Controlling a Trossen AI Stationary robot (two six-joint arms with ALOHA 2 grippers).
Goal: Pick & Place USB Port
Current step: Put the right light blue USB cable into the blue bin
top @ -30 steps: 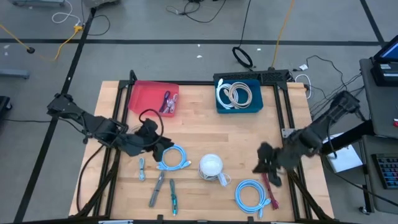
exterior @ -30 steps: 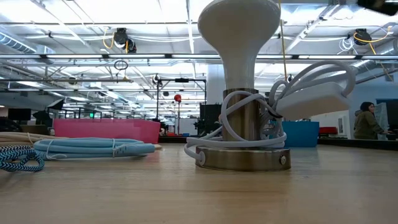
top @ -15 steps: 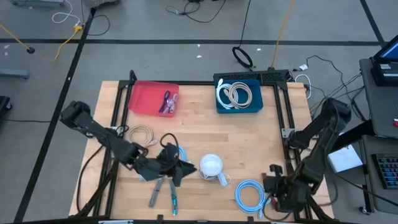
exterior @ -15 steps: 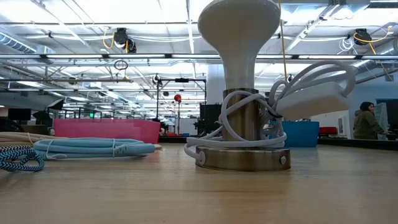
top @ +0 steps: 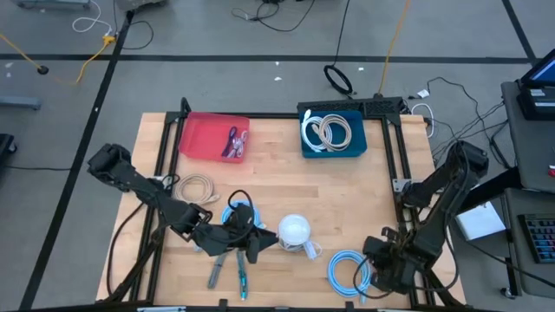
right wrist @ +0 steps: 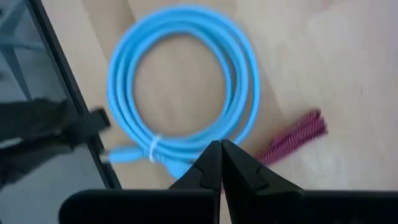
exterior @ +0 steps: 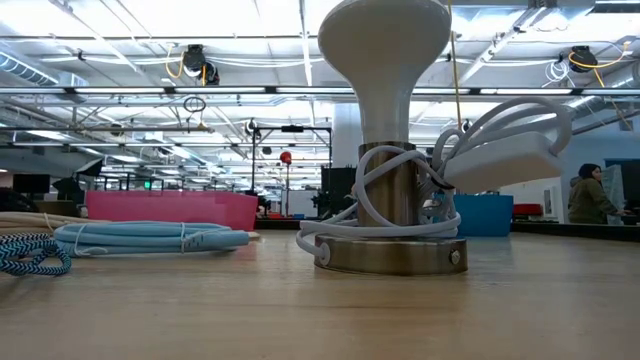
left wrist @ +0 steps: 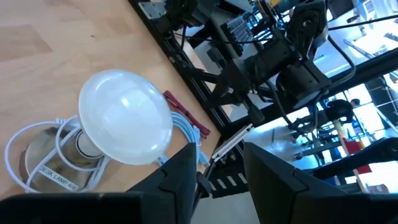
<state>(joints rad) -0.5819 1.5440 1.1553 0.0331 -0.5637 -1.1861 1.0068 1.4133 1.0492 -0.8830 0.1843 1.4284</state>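
Step in hand: the reach, I judge; nothing is gripped yet.
Left claw (top: 254,243): fingers parted and empty, high above the bench's front middle, between the coiled light-blue cable (top: 240,214) and the white dome lamp on a metal base (top: 295,232).
Right claw (right wrist: 221,163): clenched, empty, over the front right corner above a second blue cable coil (right wrist: 181,87).
USB piece: probably the short red braided cable (right wrist: 292,137) beside that coil.
Doing it well: part the fingers before descending and take the red cable alone, clear of the blue loop.

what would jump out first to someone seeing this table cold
The white-domed desk lamp near the table's front middle, its cord wound round its base. Beside it the left gripper hovers open by a blue coiled cable. At the front right corner, the shut right gripper hangs over another blue cable coil.
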